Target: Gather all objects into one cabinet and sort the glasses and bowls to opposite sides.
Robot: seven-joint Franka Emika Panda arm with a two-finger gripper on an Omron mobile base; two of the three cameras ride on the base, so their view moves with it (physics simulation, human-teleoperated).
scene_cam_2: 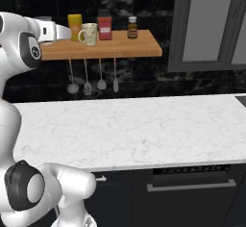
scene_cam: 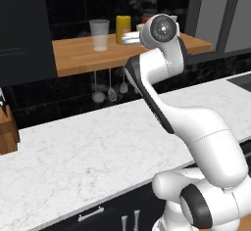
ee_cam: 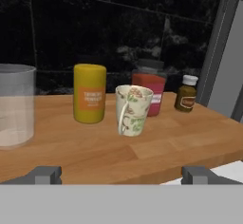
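On a wooden shelf stand the glasses: a clear tumbler at the left and a cream patterned cup nearest the hand. Behind them are a yellow canister, a red jar and a small brown bottle. My gripper is open at the shelf's front edge, level with the cups. The cream cup is straight ahead, and nothing is between the fingertips. The hand reaches the shelf from the left. A black wall cabinet stands left of the shelf. The bowls are out of view.
Grey ladles and spoons hang under the shelf. A white marble counter runs below, with black drawers beneath it. A wooden knife block sits at the counter's left end. Grey-doored wall cabinets stand right of the shelf.
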